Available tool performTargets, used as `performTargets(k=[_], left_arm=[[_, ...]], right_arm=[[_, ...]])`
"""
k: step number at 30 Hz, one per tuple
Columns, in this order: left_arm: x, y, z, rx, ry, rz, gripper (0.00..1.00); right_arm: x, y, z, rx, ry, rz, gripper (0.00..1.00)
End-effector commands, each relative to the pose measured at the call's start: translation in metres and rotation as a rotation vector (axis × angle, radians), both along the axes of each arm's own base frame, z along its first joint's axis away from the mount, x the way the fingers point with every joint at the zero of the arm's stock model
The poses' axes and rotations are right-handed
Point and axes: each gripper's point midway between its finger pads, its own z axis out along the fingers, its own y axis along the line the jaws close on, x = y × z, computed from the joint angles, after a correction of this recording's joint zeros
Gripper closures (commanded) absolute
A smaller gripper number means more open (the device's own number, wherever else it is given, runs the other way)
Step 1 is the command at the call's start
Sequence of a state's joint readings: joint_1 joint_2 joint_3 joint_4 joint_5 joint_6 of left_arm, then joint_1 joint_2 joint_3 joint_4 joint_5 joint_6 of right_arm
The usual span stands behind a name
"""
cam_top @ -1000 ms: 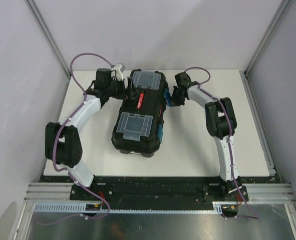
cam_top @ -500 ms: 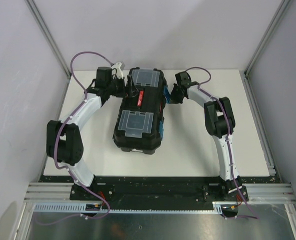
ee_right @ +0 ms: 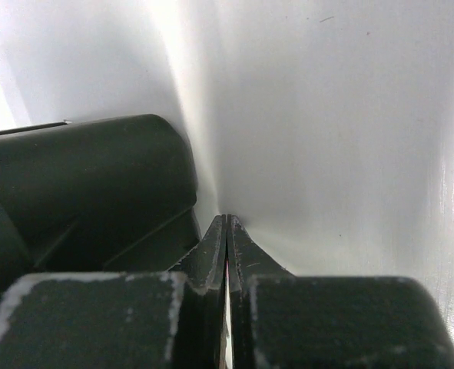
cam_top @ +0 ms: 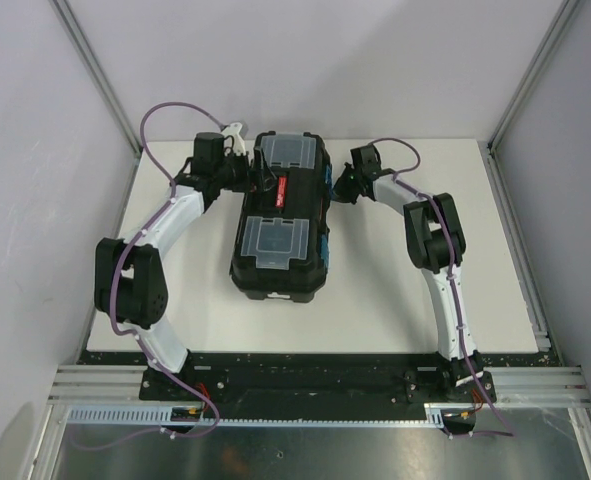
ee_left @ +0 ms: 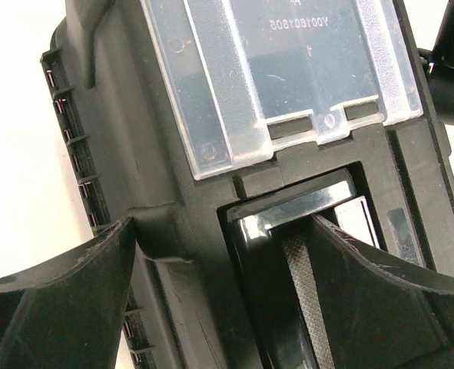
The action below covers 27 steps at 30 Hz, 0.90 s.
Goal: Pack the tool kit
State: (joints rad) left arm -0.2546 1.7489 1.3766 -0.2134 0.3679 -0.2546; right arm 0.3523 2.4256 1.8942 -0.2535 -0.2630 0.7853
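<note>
The tool kit [cam_top: 280, 225], a black box with two clear lid compartments [cam_top: 273, 243], a red-marked handle [cam_top: 281, 192] and blue latches [cam_top: 321, 250], lies closed mid-table. My left gripper [cam_top: 258, 178] stands open astride its far left part. In the left wrist view one finger [ee_left: 57, 300] is outside the box's side wall and the other sits in the handle [ee_left: 288, 254] recess, below a clear compartment [ee_left: 280, 69]. My right gripper [cam_top: 337, 190] is shut with nothing in it. Its tip [ee_right: 227, 231] rests on the table right beside the tool kit's [ee_right: 81, 177] right wall.
The white table [cam_top: 425, 270] ends at grey side walls with metal posts at the far corners. A metal rail [cam_top: 315, 385] with the arm bases runs along the near edge. Purple cables loop over both arms.
The tool kit has turned straighter, its near end swinging right. My left gripper stayed almost still, and the right gripper edged left beside the box.
</note>
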Motion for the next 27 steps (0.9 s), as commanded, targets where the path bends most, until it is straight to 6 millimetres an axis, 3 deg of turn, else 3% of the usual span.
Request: performTargets(k=[1, 6, 10, 12, 15, 18, 22, 27], left_arm=[[-0.143, -0.122, -0.057, -0.157, 0.392, -0.523, 0.2], [-0.109, -0.09, -0.021, -0.125, 0.26, -0.371, 0.1], [-0.081, -0.057, 0.022, -0.087, 0.111, -0.231, 0.02], [-0.07, -0.038, 0.04, -0.058, 0.043, -0.154, 0.01], [-0.061, -0.007, 0.065, -0.007, -0.046, -0.047, 0.01], [-0.064, 0.027, 0.088, 0.017, -0.112, 0.058, 0.01], [-0.083, 0.071, 0.11, 0.03, -0.18, 0.192, 0.01], [-0.118, 0.119, 0.11, 0.144, -0.199, 0.359, 0.01]], right_arm=[[-0.057, 0.117, 0.033, 0.218, -0.025, 0.216, 1.0], [-0.033, 0.024, 0.044, 0.064, -0.047, 0.003, 0.93], [-0.029, -0.05, 0.068, -0.039, -0.114, -0.125, 0.64], [-0.031, -0.077, 0.078, -0.094, -0.14, -0.153, 0.5], [-0.04, -0.105, 0.093, -0.144, -0.159, -0.171, 0.37], [-0.055, -0.126, 0.108, -0.203, -0.179, -0.187, 0.3], [-0.082, -0.153, 0.133, -0.307, -0.219, -0.21, 0.26], [-0.128, -0.189, 0.18, -0.396, -0.32, -0.293, 0.25]])
